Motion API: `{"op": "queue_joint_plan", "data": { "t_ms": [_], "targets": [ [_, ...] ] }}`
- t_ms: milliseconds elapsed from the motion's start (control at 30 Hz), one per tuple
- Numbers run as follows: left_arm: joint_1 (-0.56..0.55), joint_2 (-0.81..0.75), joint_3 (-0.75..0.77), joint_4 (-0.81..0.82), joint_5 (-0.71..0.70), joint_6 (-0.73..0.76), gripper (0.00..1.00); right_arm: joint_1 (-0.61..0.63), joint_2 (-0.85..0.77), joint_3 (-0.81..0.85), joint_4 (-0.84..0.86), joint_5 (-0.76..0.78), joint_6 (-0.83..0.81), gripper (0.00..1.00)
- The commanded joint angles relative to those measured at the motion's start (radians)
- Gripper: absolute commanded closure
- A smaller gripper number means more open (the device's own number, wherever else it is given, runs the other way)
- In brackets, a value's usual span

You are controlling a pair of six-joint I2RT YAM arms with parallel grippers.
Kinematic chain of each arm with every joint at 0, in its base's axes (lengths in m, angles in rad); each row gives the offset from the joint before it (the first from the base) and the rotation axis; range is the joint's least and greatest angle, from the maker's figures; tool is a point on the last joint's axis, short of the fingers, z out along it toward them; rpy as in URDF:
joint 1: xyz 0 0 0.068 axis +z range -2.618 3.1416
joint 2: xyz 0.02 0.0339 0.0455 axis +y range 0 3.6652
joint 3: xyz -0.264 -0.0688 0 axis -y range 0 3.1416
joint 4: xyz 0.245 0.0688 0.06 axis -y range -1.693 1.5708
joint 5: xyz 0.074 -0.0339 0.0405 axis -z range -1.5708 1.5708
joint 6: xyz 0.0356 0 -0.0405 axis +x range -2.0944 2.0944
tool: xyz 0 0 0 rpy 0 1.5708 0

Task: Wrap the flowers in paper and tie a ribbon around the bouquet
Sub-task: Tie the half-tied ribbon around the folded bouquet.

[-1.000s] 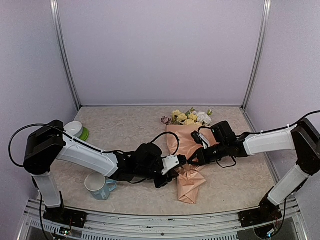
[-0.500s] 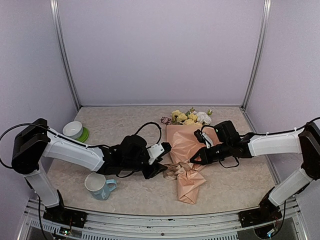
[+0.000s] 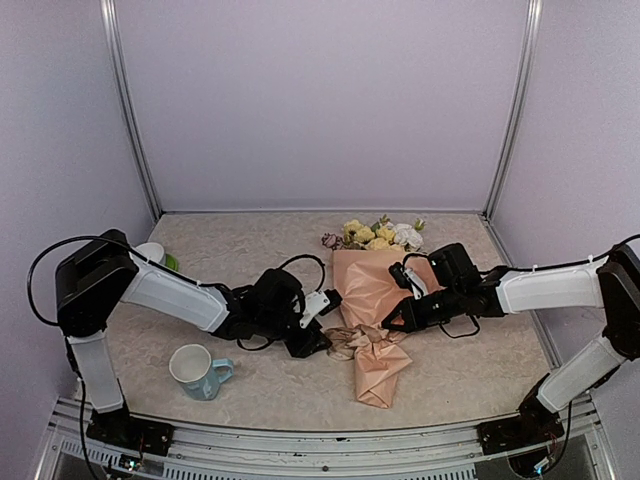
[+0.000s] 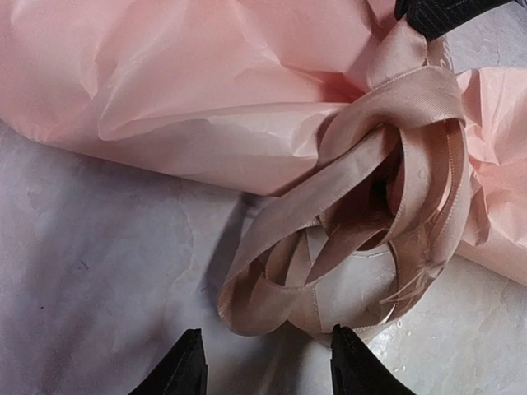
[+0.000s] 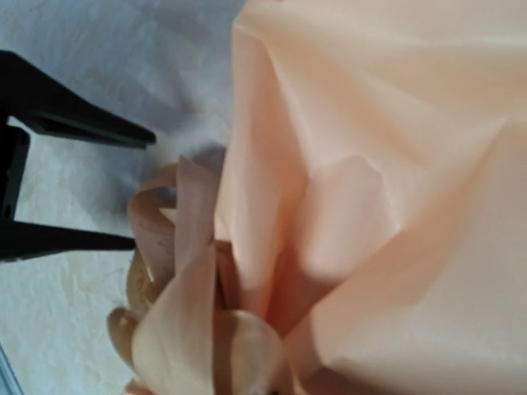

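Top external view: since a second ago the left fingers [image 3: 312,344] have pulled back from the bouquet [image 3: 368,290]. We now see them apart, just left of the loose ribbon [image 3: 347,343] at its waist. The right fingers [image 3: 392,324] have stayed at the other side, together. The bouquet lies on the surface [image 3: 230,260], flowers [image 3: 378,236] at its far end. Left wrist view: the left fingers [image 4: 185,370] stand apart with nothing between them, and the ribbon [image 4: 362,239] lies coiled against the paper [image 4: 189,74]. Right wrist view: the ribbon [image 5: 177,313] loops beside the paper [image 5: 395,164]; we cannot tell whether the right fingers pinch it.
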Motion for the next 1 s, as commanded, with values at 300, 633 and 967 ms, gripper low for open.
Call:
{"op": "queue_joint_plan", "data": {
  "t_ms": [300, 633, 967],
  "targets": [
    [-0.009, -0.001, -0.058, 0.081, 0.166, 0.008, 0.44, 0.005, -0.007, 0.005, -0.009, 0.000, -0.021, 1.00],
    [-0.054, 0.038, -0.022, 0.111, 0.100, 0.011, 0.79, 0.005, -0.023, 0.015, -0.041, 0.019, -0.033, 1.00],
    [-0.024, -0.132, -0.102, 0.145, -0.024, 0.041, 1.00, 0.003, -0.028, 0.035, -0.067, 0.024, -0.052, 1.00]
  ]
}}
